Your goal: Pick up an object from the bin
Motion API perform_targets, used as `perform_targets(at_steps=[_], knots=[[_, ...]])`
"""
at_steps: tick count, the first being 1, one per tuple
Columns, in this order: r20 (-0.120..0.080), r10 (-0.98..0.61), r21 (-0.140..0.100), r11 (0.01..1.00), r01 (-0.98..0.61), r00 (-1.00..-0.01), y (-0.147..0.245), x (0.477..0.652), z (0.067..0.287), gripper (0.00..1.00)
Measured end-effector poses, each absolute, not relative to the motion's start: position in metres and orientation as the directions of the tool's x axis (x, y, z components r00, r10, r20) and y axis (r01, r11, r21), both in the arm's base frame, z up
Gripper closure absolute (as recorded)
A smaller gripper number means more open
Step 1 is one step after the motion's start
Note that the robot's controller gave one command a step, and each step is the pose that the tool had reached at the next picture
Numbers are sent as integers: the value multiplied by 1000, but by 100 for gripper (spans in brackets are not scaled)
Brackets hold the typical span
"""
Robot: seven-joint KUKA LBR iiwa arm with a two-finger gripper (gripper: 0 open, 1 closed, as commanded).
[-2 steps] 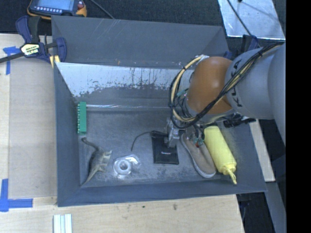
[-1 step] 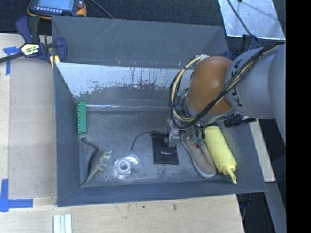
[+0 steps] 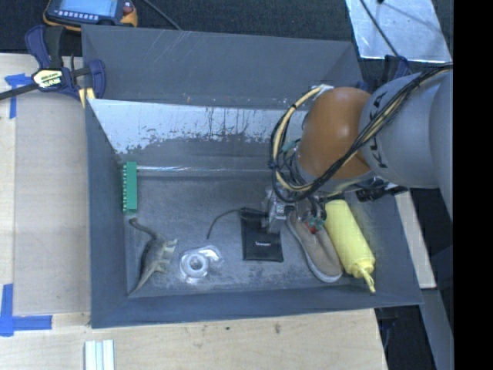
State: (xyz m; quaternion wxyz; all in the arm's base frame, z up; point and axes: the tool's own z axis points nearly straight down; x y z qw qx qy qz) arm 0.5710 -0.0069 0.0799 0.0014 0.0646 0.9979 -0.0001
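Note:
My gripper hangs low in the middle-right of the bin, just under the orange wrist cover. Its tip is right over the top edge of a black flat block that trails a thin black cord to the left. I cannot tell whether it touches the block. Just right of the gripper lies a tan shoe-shaped sole. A yellow squeeze bottle rests beside the sole, its nozzle pointing toward the bin's near right corner.
A grey toy dinosaur and a clear round tape roll lie at the near left. A green toothed strip stands against the left wall. The arm and its cables cover the bin's far right.

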Motion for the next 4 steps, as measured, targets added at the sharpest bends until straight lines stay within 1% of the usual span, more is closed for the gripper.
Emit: perform_targets(at_steps=[1, 2, 3, 4], knots=[[2, 129, 0, 992, 129, -992, -7, 570, 92, 100], [2, 129, 0, 992, 129, -992, -7, 570, 112, 100], [-4, 129, 0, 992, 129, -992, -7, 572, 127, 100], [2, 129, 0, 992, 129, -992, -7, 570, 143, 100]])
